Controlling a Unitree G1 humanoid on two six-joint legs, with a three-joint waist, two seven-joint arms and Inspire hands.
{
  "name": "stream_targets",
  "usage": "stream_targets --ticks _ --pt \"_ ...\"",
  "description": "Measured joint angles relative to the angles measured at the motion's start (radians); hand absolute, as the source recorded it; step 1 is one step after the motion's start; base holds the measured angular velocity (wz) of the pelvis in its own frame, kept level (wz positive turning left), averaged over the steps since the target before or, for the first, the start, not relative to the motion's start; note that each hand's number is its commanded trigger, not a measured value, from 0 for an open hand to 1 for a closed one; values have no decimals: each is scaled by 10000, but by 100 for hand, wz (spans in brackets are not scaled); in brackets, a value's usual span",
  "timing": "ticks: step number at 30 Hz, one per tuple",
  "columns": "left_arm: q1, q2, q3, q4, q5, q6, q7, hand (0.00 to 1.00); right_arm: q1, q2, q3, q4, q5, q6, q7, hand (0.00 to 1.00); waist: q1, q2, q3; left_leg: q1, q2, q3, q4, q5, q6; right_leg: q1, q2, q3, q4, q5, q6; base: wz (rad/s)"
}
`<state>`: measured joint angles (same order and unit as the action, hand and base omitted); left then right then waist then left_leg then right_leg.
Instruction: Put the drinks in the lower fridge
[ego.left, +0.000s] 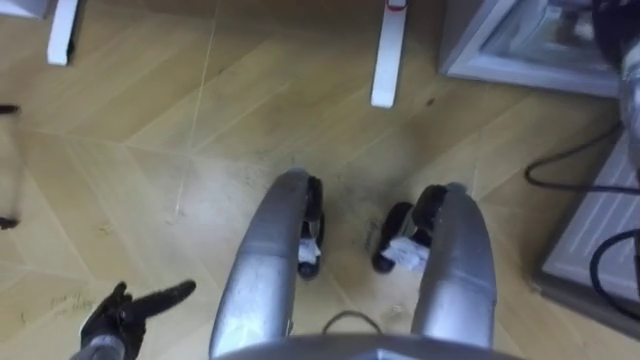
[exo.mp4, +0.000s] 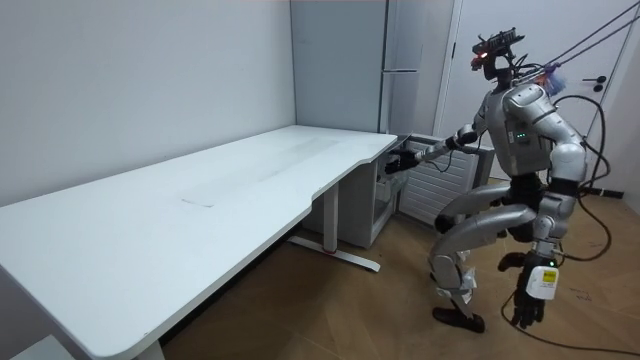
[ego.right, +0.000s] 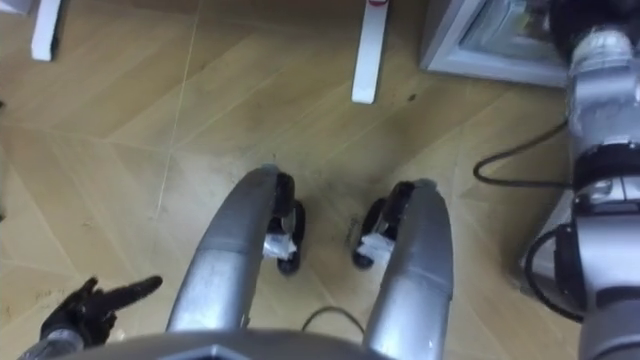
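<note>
The lower fridge (exo.mp4: 382, 196) stands open on the floor under the tall grey cabinet (exo.mp4: 340, 65); its grey frame and pale inside show at the top right (ego.left: 520, 45) (ego.right: 490, 40). My right arm reaches out to it, and the right hand (exo.mp4: 404, 162) is dark against the opening, its fingers unclear. Low at my side, above the wooden floor, hangs my left hand (ego.left: 130, 312) (ego.right: 88, 308) (exo.mp4: 527, 292) with straight fingers and nothing in it. I stand with bent knees right in front of the fridge.
The fridge's white ribbed door (ego.left: 600, 220) (exo.mp4: 440, 185) stands out at my right. A long white desk (exo.mp4: 200, 210) is on my left; its white feet (ego.left: 388, 60) (ego.left: 62, 30) rest on the floor ahead. A dark cable (ego.left: 560, 175) loops beside the door.
</note>
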<state>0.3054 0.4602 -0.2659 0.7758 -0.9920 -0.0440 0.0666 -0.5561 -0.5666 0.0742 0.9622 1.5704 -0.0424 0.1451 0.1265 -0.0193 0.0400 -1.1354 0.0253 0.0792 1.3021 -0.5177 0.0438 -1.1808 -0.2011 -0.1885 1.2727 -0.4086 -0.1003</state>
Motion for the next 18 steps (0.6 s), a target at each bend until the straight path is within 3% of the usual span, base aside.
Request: stream_targets --ticks 4,8,11,15,18 --pt "6 -4 324 351 22 1 -210 0 439 11 14 -403 -1429 13 126 0 -287 -196 5 296 105 -1 -421 3 2 301 198 -67 -490 32 47 -11" --pt "-38 -26 349 378 -81 37 -303 0 1119 20 219 -1208 -3484 -2 -73 0 -434 -282 -28 627 375 100 -989 18 -9 596 566 -31 -1269 302 122 -23" --pt "-37 -35 310 390 -1074 -13 -296 0 2003 101 308 -1993 -4307 -51 -430 0 -668 -287 -41 882 355 129 -1392 83 4 839 617 -34 -1632 380 175 -5" --pt "-72 -306 315 539 -1278 -66 -161 0 2922 347 326 -2323 -5387 -87 -1177 0 -743 -300 -49 1141 342 233 -1725 90 10 1026 634 40 -1892 405 225 -4" --pt "-512 -770 252 1117 -1373 -160 75 0 3005 673 513 -2300 -6257 -175 -1848 0 -642 -298 -51 1558 500 447 -2211 174 29 1280 778 241 -2350 562 296 -21"
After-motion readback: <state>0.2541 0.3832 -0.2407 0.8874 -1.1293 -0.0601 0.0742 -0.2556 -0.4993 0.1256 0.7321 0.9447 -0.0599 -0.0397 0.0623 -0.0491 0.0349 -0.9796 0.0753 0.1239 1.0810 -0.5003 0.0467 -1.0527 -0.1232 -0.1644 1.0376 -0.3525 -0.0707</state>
